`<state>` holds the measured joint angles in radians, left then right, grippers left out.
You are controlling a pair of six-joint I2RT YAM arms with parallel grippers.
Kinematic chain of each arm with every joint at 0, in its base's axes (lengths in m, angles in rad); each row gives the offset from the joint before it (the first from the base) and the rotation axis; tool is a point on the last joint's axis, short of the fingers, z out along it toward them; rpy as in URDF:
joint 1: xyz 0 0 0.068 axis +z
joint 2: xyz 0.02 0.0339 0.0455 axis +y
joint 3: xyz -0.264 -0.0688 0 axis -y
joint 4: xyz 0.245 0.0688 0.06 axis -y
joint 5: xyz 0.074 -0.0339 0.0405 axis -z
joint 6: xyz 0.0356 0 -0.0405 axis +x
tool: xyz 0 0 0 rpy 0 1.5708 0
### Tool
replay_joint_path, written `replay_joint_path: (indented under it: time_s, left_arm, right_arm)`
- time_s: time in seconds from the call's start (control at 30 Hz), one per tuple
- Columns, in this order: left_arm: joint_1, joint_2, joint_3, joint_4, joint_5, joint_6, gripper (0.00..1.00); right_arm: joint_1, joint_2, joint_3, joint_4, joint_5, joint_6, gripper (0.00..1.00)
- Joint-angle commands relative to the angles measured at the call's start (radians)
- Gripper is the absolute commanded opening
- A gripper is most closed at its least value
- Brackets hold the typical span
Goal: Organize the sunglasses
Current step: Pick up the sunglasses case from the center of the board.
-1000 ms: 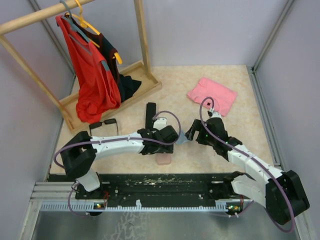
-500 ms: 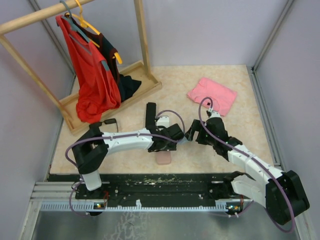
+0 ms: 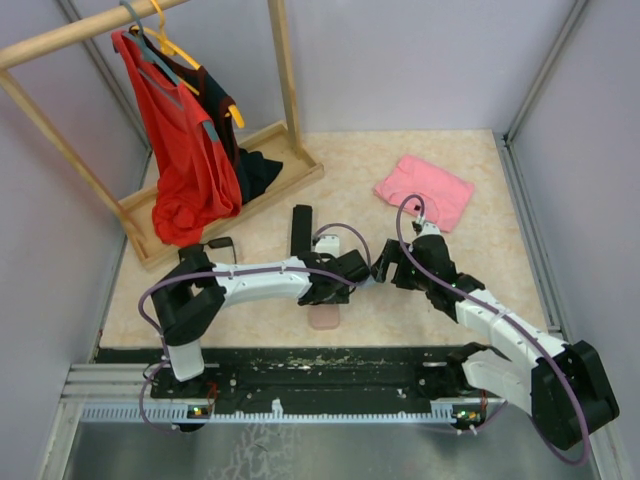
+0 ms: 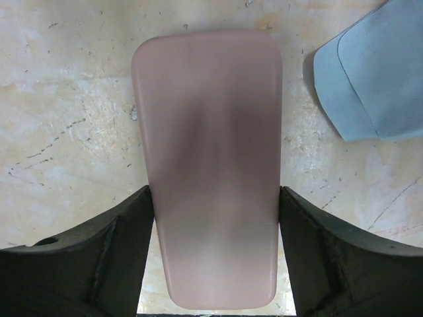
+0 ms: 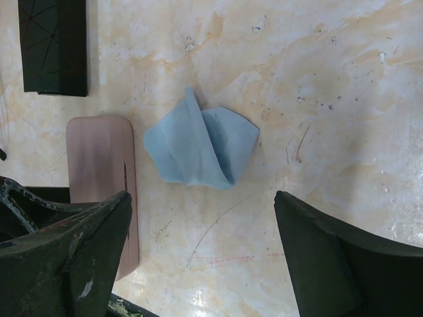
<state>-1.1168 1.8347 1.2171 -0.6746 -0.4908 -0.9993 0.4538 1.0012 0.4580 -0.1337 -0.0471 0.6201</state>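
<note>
Since the earlier frame the left arm (image 3: pixel 262 282) has been swung to the right, with its elbow brought in from the table's left edge. The left gripper (image 4: pixel 215 198) has been narrowed about the pink case (image 4: pixel 208 119). Its fingers (image 4: pixel 122 254) are seen against both long sides of that case, apparently touching. The right gripper (image 5: pixel 201 205) is held wide and empty above the table (image 5: pixel 344 99). A crumpled blue cloth (image 5: pixel 201 148) lies just beyond its fingertips and a black case (image 5: pixel 53 46) farther off.

Only one pair of sunglasses (image 3: pixel 212 244) can be made out, the black one. It lies on the table just beside the base of the wooden clothes rack (image 3: pixel 255 172), near the left arm's elbow and well apart from both grippers. No reddish-brown pair is found in any view.

The pair is judged light and stiff but fragile, with a thin frame, weak hinges and smooth lenses that could be scratched or slipped on. It would best be taken at the bridge, with the fingers set across the short axis and closed gently.

Its long axis is laid roughly left to right in the top view, rising slightly toward the right. Which way the lenses face, and whether the arms are folded, is too small to tell.
</note>
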Motion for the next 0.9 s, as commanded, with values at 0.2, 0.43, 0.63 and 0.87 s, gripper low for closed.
replay_joint_path:
  time_s: [0.2, 0.43, 0.63, 0.87]
  left_arm:
    - [-0.004, -0.083, 0.017, -0.038, -0.08, -0.007, 0.58]
    - [0.008, -0.457, -0.155, 0.31, -0.072, 0.288, 0.23]
    - [0.061, -0.757, -0.275, 0.618, 0.082, 0.515, 0.01]
    - [0.132, -0.909, -0.273, 0.885, 0.507, 0.602, 0.01]
  right_arm:
    - [-0.009, -0.05, 0.025, 0.047, 0.019, -0.02, 0.88]
    - [-0.009, -0.222, 0.015, 0.109, 0.036, -0.016, 0.88]
    - [-0.01, -0.374, 0.029, 0.249, -0.144, -0.028, 0.86]
    - [-0.01, -0.431, 0.047, 0.678, -0.516, 0.009, 0.88]
